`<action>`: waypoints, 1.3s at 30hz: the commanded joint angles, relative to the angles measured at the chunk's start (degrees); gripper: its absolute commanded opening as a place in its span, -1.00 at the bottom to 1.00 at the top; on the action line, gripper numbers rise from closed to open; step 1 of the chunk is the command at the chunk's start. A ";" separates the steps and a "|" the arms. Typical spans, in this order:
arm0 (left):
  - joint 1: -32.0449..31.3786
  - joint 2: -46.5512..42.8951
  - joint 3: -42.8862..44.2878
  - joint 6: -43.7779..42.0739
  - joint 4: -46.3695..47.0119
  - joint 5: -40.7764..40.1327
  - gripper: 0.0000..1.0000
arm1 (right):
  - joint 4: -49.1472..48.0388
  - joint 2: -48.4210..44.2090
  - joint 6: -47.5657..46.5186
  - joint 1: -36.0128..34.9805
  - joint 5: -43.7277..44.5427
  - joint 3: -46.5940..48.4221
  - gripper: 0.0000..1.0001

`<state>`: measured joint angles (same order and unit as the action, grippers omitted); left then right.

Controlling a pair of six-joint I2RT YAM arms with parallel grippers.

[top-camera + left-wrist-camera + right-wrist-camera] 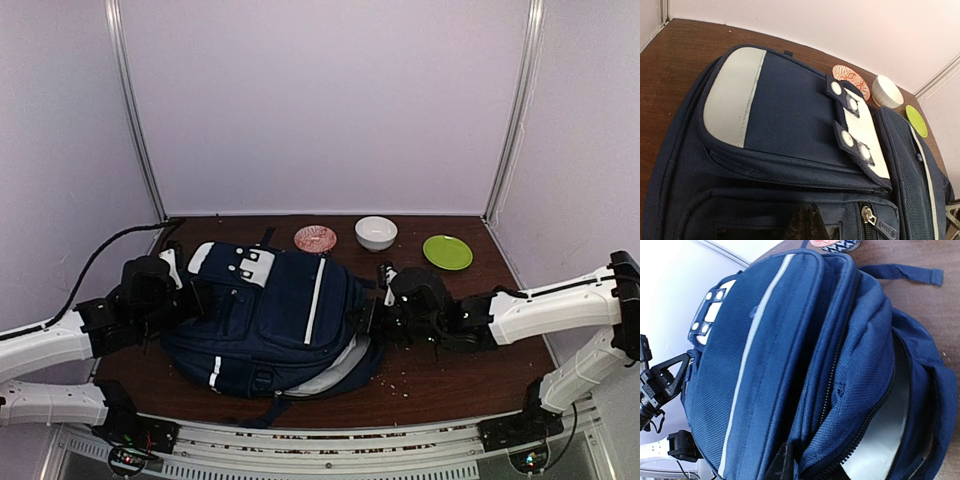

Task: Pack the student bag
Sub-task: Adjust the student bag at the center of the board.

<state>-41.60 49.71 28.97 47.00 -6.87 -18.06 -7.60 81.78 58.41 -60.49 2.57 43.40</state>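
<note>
The student bag (280,310) lies flat on the brown table, navy with a white stripe and white buckle patches. Its main zip gapes at the near right and shows grey lining (338,372). My left gripper (195,297) is at the bag's left end; in the left wrist view (809,220) its dark fingers meet in a point on the bag (790,115) fabric beside a zip pull (868,216). My right gripper (368,318) is at the bag's right end; in the right wrist view (787,462) it pinches a fold of the bag (765,340) beside the open zip and grey lining (885,440).
A pink patterned dish (316,238), a white bowl (376,232) and a green plate (447,251) stand along the back edge; all three also show in the left wrist view, dish (852,80), bowl (887,91), plate (916,120). Small crumbs (408,380) lie front right.
</note>
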 commanded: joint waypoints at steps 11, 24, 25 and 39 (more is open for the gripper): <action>0.73 4.75 -2.16 -0.15 6.23 1.81 -1.00 | 0.43 -8.04 0.86 1.59 1.49 -12.72 -0.62; 0.66 -1.43 -0.02 -0.98 1.43 3.87 -1.00 | -7.93 -16.49 4.81 0.66 -5.38 -15.90 -0.24; 0.68 -2.03 0.31 -1.08 0.68 3.94 -1.00 | -6.57 -16.48 5.78 0.13 -5.00 -14.75 -0.22; 0.64 -7.93 3.90 -1.21 -5.74 5.99 -1.00 | 6.13 -11.61 17.20 -1.34 1.62 -10.46 -0.35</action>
<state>-41.23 42.61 30.89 46.76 -11.53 -13.26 -4.47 68.97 73.36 -61.43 1.39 30.65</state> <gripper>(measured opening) 0.015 0.330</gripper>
